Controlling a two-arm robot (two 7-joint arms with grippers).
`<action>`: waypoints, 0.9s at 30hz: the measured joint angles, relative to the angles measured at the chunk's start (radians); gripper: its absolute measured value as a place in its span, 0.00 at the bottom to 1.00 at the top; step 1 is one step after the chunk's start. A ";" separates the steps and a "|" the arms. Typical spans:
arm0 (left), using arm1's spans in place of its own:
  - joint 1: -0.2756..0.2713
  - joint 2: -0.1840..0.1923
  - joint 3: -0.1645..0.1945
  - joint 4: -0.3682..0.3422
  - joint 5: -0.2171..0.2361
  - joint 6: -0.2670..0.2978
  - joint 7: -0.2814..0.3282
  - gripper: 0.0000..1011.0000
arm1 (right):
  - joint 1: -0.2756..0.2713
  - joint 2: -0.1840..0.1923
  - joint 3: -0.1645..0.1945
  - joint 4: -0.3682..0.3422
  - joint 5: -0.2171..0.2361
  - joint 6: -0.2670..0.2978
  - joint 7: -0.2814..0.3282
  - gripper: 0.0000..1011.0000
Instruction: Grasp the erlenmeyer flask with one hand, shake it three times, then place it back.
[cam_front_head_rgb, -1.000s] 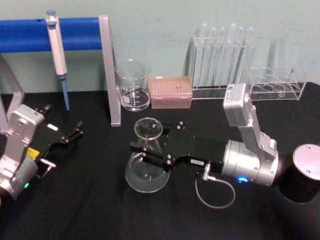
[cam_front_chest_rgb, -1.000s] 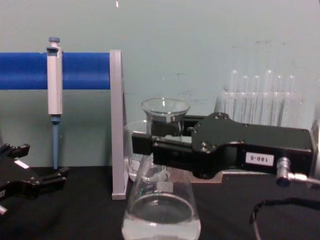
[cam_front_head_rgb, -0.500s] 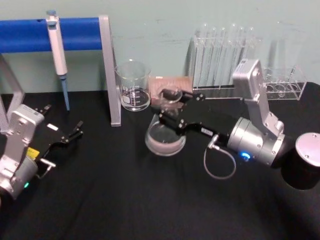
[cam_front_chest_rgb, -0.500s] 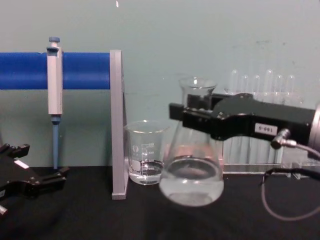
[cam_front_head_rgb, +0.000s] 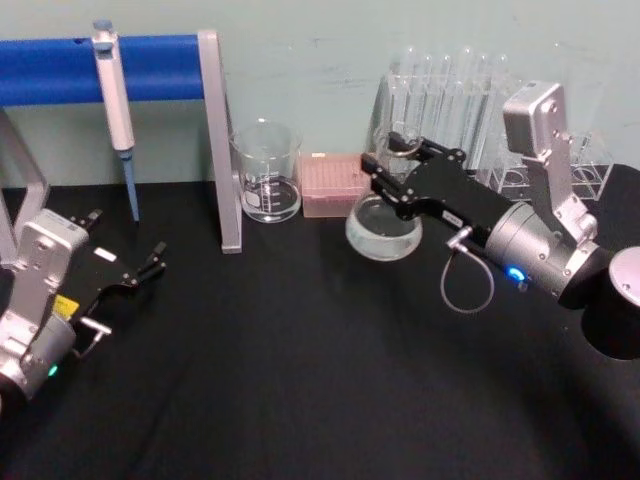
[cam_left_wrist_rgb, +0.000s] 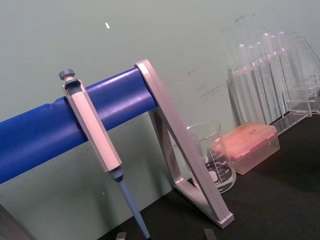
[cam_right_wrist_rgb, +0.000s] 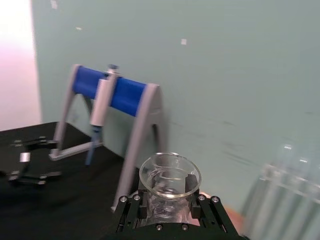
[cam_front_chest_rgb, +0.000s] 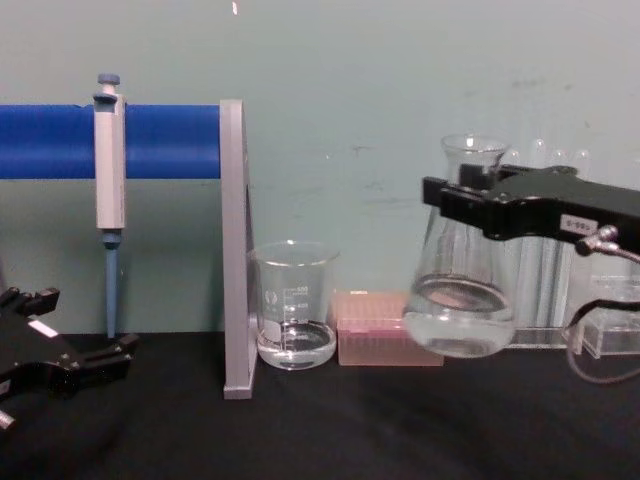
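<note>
Right gripper (cam_right_wrist_rgb: 170, 206) clamped the erlenmeyer flask (cam_right_wrist_rgb: 170, 175) at the neck, a black finger (cam_right_wrist_rgb: 141, 206) on either side, and the flared rim stood upright, clear above them. Beyond it was the blue bar (cam_right_wrist_rgb: 117, 94) on its grey frame, with a pipette (cam_right_wrist_rgb: 101, 102) hanging from it. Further off, the left gripper (cam_right_wrist_rgb: 36, 159) lay on the black table (cam_right_wrist_rgb: 85, 200), fingers apart. Test tubes (cam_right_wrist_rgb: 287, 195) stood against the green wall (cam_right_wrist_rgb: 225, 75).

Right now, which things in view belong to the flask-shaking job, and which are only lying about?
Belong to the job: erlenmeyer flask, held above the table with liquid inside; right gripper, shut on its neck.

Only lying about: glass beaker; pipette hanging on the blue stand; pink pipette-tip box; test tubes at the back; left gripper, open, parked at the left.
</note>
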 joint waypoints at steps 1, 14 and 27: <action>0.000 0.000 0.000 0.000 0.000 0.000 0.000 0.99 | 0.000 -0.003 0.010 0.005 -0.005 0.001 -0.012 0.45; 0.000 0.000 0.000 0.000 0.000 0.000 0.000 0.99 | -0.010 -0.020 0.082 0.028 -0.033 0.014 -0.072 0.45; 0.000 0.000 0.000 0.000 0.000 0.000 0.000 0.99 | -0.017 -0.039 0.116 0.033 -0.059 0.027 -0.075 0.45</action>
